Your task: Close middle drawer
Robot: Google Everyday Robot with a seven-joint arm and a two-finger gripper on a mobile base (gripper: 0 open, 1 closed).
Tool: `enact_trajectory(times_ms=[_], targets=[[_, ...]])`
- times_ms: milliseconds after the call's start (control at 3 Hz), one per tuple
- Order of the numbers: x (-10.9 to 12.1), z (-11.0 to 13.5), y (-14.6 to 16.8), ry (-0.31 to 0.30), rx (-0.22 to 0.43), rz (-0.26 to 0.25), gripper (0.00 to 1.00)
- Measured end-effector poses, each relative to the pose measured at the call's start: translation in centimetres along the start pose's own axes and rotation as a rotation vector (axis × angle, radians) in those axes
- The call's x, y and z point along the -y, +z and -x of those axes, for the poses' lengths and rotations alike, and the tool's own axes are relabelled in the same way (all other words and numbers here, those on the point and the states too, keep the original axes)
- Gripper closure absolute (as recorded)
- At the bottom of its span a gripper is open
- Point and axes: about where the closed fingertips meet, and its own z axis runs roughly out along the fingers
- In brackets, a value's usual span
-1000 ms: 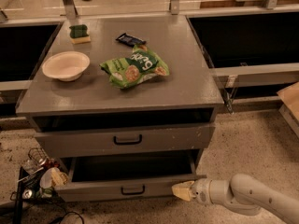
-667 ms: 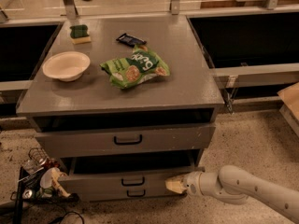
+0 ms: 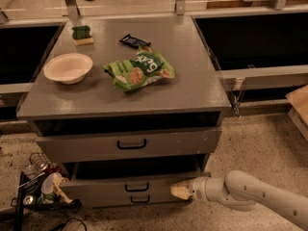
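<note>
Grey counter (image 3: 197,76) with drawers below. Middle drawer (image 3: 101,188) sits low at the front, partly pulled out, with a dark gap above it. White arm (image 3: 255,196) is cut off at the right edge. Tool (image 3: 182,191) is low right, pressed on the drawer front's right end, right of its small black handle (image 3: 137,187); released or clenched, cannot tell. Green chip bag (image 3: 138,70) has white lettering, maybe a brand, unreadable. White bowl (image 3: 68,67), green sponge (image 3: 83,34).

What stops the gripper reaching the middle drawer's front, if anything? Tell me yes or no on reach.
Probably yes: the gripper is at the right end of the middle drawer front, seemingly touching it, with nothing between them. The floor clutter lies at the drawer's other end.
</note>
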Motion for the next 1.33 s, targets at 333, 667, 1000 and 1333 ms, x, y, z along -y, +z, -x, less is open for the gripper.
enact_trajectory(times_ms=[333, 667, 1000, 1333], targets=[[0.00, 0.00, 0.00, 0.000, 0.000, 0.000, 0.42], [0.00, 0.00, 0.00, 0.000, 0.000, 0.000, 0.19], [-0.01, 0.00, 0.02, 0.000, 0.000, 0.000, 0.00], [-0.01, 0.00, 0.02, 0.000, 0.000, 0.000, 0.00]])
